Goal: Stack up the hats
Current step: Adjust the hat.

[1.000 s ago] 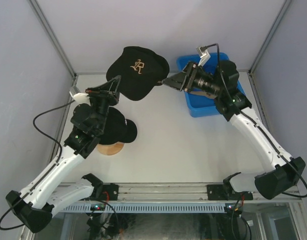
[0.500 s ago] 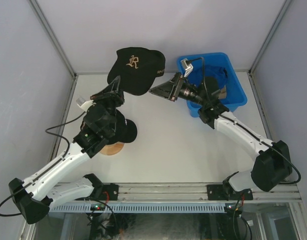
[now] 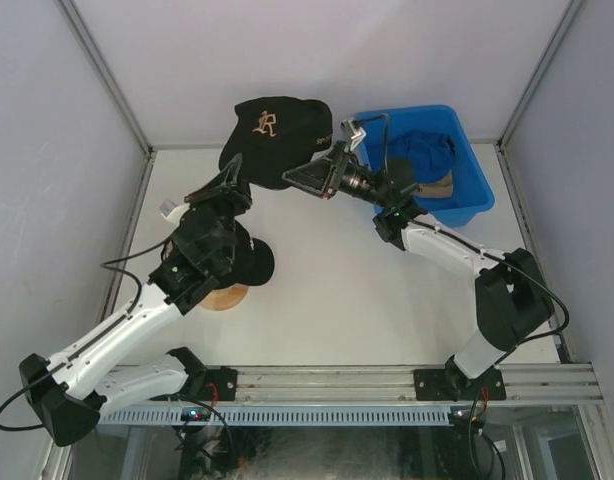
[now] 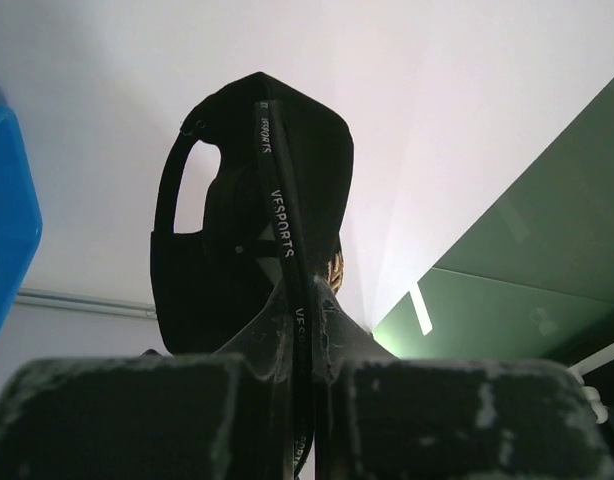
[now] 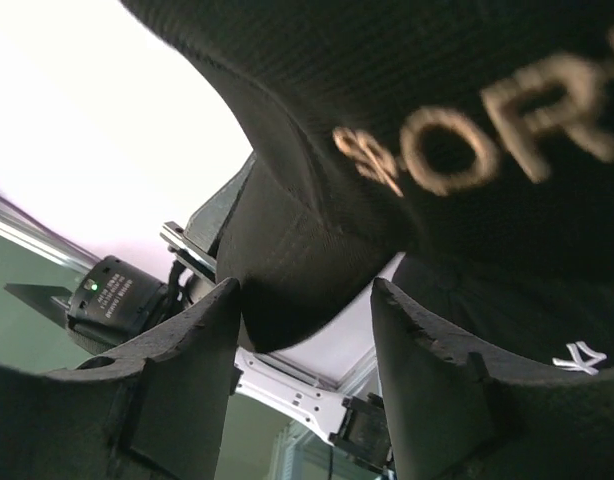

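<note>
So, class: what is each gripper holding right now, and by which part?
The left gripper pinches the black cap by the printed band along its edge. The right gripper stands open around the cap's fabric, not gripping it.

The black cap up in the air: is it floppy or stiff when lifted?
Probably floppy: the cap hangs from the left gripper by its printed band, and its crown looks folded narrow in the left wrist view. Likely light too, since that small pinch alone carries it.

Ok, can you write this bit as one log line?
left hand: shut on black cap | right hand: open around its edge
</note>
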Available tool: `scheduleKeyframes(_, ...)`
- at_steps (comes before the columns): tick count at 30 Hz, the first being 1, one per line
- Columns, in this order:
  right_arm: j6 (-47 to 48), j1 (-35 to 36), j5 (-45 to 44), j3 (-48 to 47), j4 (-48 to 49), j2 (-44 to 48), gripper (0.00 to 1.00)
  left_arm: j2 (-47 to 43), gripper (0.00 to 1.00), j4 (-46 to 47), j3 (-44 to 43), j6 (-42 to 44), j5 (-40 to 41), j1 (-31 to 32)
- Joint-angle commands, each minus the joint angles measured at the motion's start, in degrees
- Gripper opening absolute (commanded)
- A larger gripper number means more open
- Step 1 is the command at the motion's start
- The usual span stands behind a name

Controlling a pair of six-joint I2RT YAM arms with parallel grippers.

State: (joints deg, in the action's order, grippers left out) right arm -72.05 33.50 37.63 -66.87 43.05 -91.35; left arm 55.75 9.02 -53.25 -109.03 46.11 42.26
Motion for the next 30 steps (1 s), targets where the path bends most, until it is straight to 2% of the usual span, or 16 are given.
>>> scheduleKeyframes(1, -3.98, 0.52, 0.17, -3.44, 8.83, -1.25, 0.5, 0.29, 0.0, 2.23, -2.67, -2.7, -2.15, 0.37)
scheduleKeyframes(8, -7.51, 0.22, 2.25, -7.33, 12.07, -4.25, 0.09, -0.29, 0.0, 2.18, -1.24, -3.73, -3.25, 0.37)
scheduleKeyframes(10, -9.3, -0.19, 3.08, -7.49, 13.8, -4.9, 0.01, -0.79, 0.01, 2.56, -0.65, -3.83, -3.5, 0.32)
scheduleKeyframes(11, -10.18, -0.45, 3.62, -7.65, 14.5, -5.15, 0.0, -1.11, 0.03, 3.21, 0.02, -3.71, -3.85, 0.28)
scheduleKeyframes(16, -14.34, -2.82, 7.44, -9.39, 16.61, -6.16, 0.0, -3.86, 0.35, 8.49, 4.17, -0.01, -7.46, -1.92)
scheduleKeyframes(20, -18.51, -4.77, 11.05, -12.06, 18.78, -7.34, 0.0, -4.63, 0.52, 16.04, 6.27, 6.23, -18.63, -7.66)
scheduleKeyframes(24, -26.65, -6.46, 13.58, -15.09, 25.39, -9.55, 0.0, -2.96, 0.6, 26.27, 9.87, 6.32, -33.75, -16.31)
scheduleKeyframes(30, -39.9, -7.45, 15.85, -18.17, 36.04, -12.0, 0.0, 3.62, 0.63, 44.66, 11.95, 1.96, -51.92, -25.09)
